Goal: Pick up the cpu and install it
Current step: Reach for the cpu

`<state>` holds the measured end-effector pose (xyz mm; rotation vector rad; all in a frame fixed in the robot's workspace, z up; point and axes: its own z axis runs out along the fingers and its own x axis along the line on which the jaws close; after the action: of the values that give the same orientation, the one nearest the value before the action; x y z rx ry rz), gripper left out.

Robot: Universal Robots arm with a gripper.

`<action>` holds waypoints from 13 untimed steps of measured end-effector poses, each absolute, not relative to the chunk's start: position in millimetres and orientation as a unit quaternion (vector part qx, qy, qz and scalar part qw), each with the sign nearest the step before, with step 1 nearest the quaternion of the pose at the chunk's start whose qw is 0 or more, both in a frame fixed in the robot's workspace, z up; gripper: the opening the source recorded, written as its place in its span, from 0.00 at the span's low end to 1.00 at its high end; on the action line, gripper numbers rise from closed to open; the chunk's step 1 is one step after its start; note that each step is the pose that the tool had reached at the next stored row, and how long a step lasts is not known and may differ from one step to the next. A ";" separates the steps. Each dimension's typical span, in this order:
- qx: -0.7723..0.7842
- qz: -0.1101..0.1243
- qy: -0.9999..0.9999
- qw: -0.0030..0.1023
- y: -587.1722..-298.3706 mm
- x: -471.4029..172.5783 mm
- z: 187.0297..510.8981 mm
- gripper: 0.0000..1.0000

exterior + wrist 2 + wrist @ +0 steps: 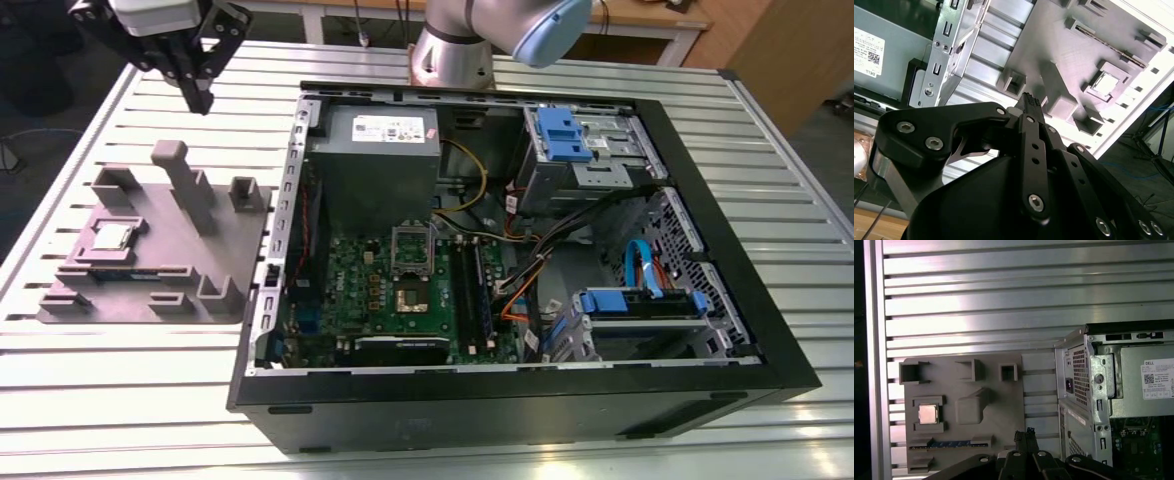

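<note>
The jaws are seen drawn together, tip against tip, with nothing held between them; the gripper (pixel 202 98) is carried high above the table (pixel 134 400), and its closed tips are shown in both wrist views (pixel 1024 434) (pixel 1031 100). Beneath the jaws, and well apart from them, the grey moulded tray (pixel 147 290) is laid flat, with its upright posts and pockets turned upward. The cpu (pixel 110 237) is seated in a square pocket of that tray, on the side of the jaws away from the computer case (pixel 534 385), its silvery top shown in both wrist views (pixel 928 414) (pixel 1105 83). Nothing is touched by the jaws. On the other side of the jaws the opened case is found, and farther inside it the socket (pixel 411 293) on the green board, past the grey power supply (pixel 380 160). The step in hand is judged to be the approach to the chip, with the task barely begun. For it to be done well, the jaws would have to be parted wider than the chip, centred over the pocket and squared to its edges, the tray posts being kept clear of; the chip should be taken by opposite edges, lightly, and kept level.
</note>
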<state>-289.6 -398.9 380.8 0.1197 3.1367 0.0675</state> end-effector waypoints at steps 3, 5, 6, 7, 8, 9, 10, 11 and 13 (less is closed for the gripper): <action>0.038 0.022 0.999 0.001 -398.9 -290.5 380.8 0.10; 0.038 0.022 0.999 0.001 -398.9 -291.1 380.8 0.10; 0.038 0.022 0.999 0.001 -398.9 -291.3 380.8 0.10; 0.038 0.022 0.999 0.001 -398.9 -291.7 380.8 0.10; 0.038 0.022 0.999 0.001 -398.9 -292.0 380.8 0.10; 0.038 0.022 0.999 0.001 -399.0 -292.3 380.8 0.10; 0.038 0.022 0.999 0.001 -398.9 -292.5 380.8 0.10; 0.038 0.021 0.999 0.001 -398.9 -292.7 380.8 0.10; 0.038 0.022 0.999 0.001 -398.9 -293.2 380.8 0.10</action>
<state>-293.2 -398.9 380.8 0.1197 3.1367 0.0676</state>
